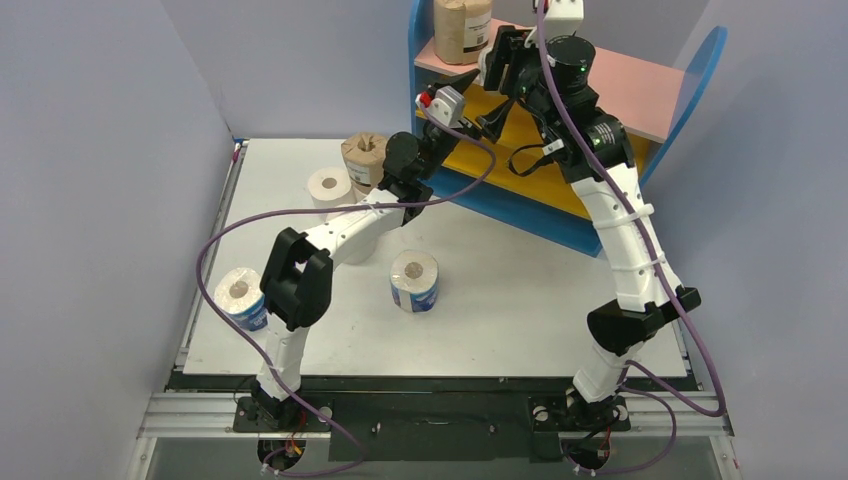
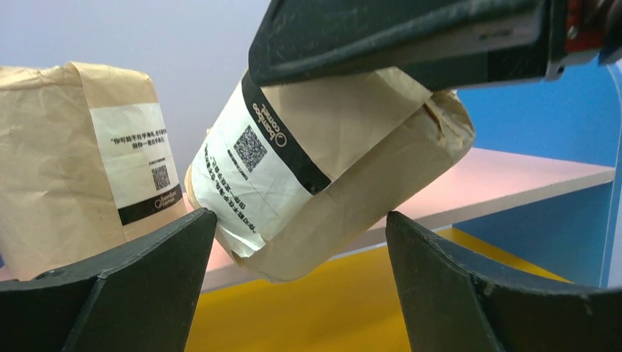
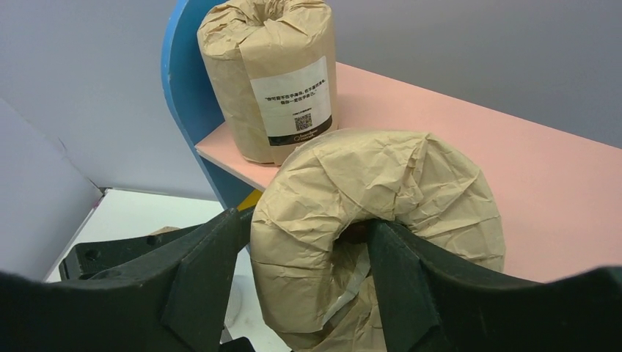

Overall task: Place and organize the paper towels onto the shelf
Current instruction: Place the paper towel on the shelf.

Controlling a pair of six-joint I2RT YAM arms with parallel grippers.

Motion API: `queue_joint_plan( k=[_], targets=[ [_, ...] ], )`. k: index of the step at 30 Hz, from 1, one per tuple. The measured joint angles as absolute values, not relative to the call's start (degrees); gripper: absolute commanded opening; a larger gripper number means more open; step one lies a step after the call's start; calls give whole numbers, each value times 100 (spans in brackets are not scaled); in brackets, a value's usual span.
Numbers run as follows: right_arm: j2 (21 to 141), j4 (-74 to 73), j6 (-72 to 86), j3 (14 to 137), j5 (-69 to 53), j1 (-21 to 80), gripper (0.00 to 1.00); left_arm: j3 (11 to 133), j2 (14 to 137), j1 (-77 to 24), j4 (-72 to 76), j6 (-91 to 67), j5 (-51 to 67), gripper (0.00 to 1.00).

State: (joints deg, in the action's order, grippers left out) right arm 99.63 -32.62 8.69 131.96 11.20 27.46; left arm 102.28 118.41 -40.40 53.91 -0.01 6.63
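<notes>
Placing step: tilted brown-wrapped roll (image 3: 411, 183) at the front edge of the shelf (image 3: 176, 88), on its pink top board (image 3: 528, 169) beside the standing roll (image 3: 271, 73); right gripper (image 3: 308, 224) straddles its wall, part open, grip cannot be told; left gripper (image 2: 299, 216) wide and empty before the shelf; next: stand it upright, then let go.

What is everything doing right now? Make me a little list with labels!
Shelf top: upright brown roll stands on the pink board
Right gripper: fingers either side of the tilted brown roll wall, one in its core; grip unclear
Left gripper: open, facing that roll, holding nothing
Table: loose brown roll, white roll, two blue-and-white rolls
</notes>
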Motion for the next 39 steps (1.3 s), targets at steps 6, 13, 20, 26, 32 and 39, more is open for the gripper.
queue_joint_plan(
  k=[6, 13, 20, 26, 32, 39],
  targets=[
    [9963, -3208, 1074, 13196, 926, 2665, 66, 10416, 11896, -4040, 5380, -183, 666, 82],
    [9963, -3096, 1389, 13198, 648, 2515, 69, 10492, 11909, -4040, 5360, -290, 668, 81],
    [9963, -2978, 1745, 13198, 399, 2362, 70, 10510, 11909, -4040, 5360, -342, 668, 82],
    [9963, -2906, 2027, 13200, 204, 2239, 72, 10519, 11911, -4040, 5360, -381, 668, 81],
    [9963, -2849, 2200, 13253, 137, 2191, 74, 10527, 11917, -4040, 5356, -386, 666, 82],
    [9955, -2792, 2287, 13340, 115, 2171, 74, 10608, 11959, -4040, 5330, -388, 666, 82]
  ],
)
